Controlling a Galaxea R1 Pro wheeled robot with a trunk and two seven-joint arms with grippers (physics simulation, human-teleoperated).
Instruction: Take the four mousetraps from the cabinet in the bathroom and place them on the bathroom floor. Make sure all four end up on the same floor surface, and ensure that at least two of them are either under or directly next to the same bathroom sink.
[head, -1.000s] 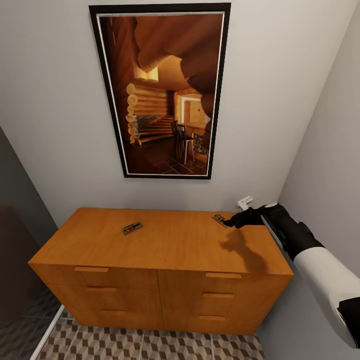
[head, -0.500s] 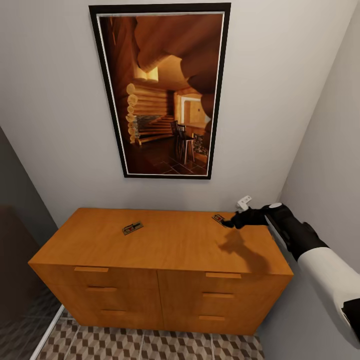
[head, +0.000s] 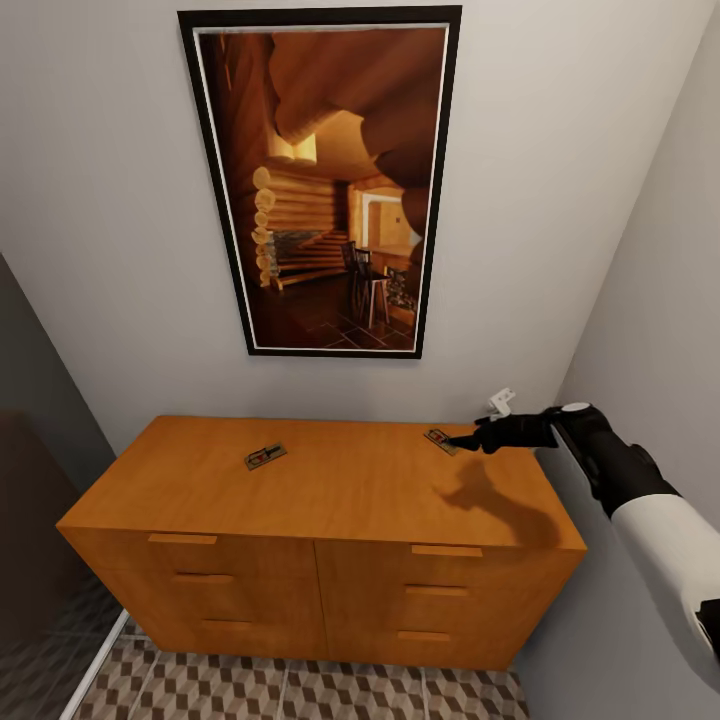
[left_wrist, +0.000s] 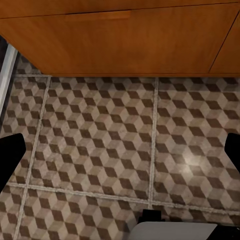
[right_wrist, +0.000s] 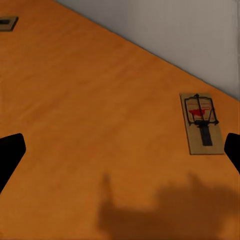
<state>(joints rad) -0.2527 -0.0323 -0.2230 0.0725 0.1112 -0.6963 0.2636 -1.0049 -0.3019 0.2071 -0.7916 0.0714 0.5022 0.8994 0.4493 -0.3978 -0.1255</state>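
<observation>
Change: our right gripper (head: 468, 439) has drawn back slightly | gripper: fingers apart, holding nothing | trap (head: 439, 440) flat on cabinet (head: 330, 480) top, just beside fingertips, ungrasped | second trap (head: 265, 456) far left | pick pending

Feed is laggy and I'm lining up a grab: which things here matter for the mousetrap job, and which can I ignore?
Matter:
- near mousetrap, flat on the cabinet top by the right gripper, fingers open
- far mousetrap, toward the left of the top
- cabinet
- tiled floor

Ignore:
- framed picture on the wall
- small white part of the right gripper itself
</observation>
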